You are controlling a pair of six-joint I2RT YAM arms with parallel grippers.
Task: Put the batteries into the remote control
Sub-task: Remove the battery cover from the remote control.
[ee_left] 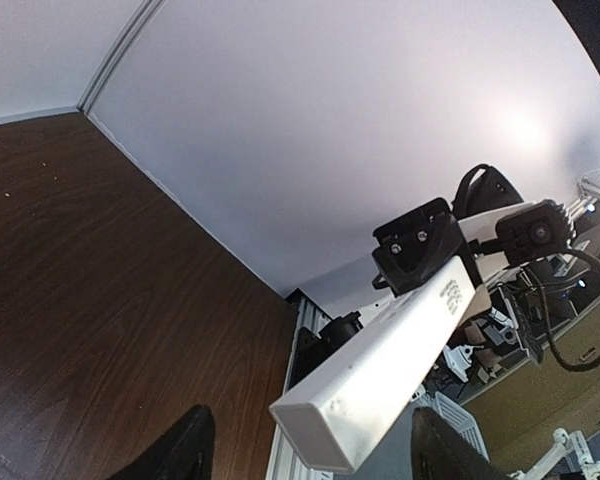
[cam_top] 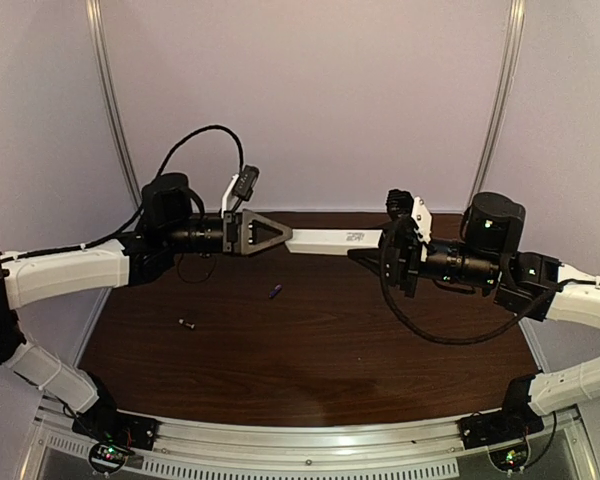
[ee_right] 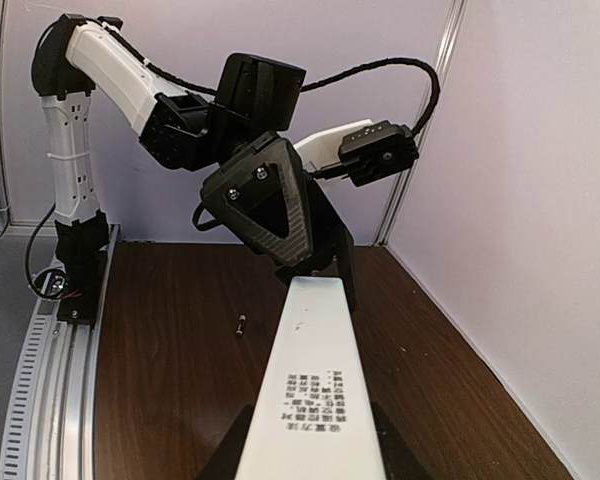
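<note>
Top external view: remote control [cam_top: 330, 240] hangs level in the air over the far part of the brown surface [cam_top: 330, 350], with the right pincer [cam_top: 382, 247] clamped narrow on its right end. Left wrist view: left pincer [ee_left: 320, 460] is partly open, its fingers [ee_left: 185, 455] straddling the remote control's left end with a gap showing on each side, so nothing gripped there. On the surface the bluish-purple battery [cam_top: 275, 291] lies just near of the remote control's left end, and the dark battery [cam_top: 187, 324] lies further left and nearer, both apart from the pincers.
</note>
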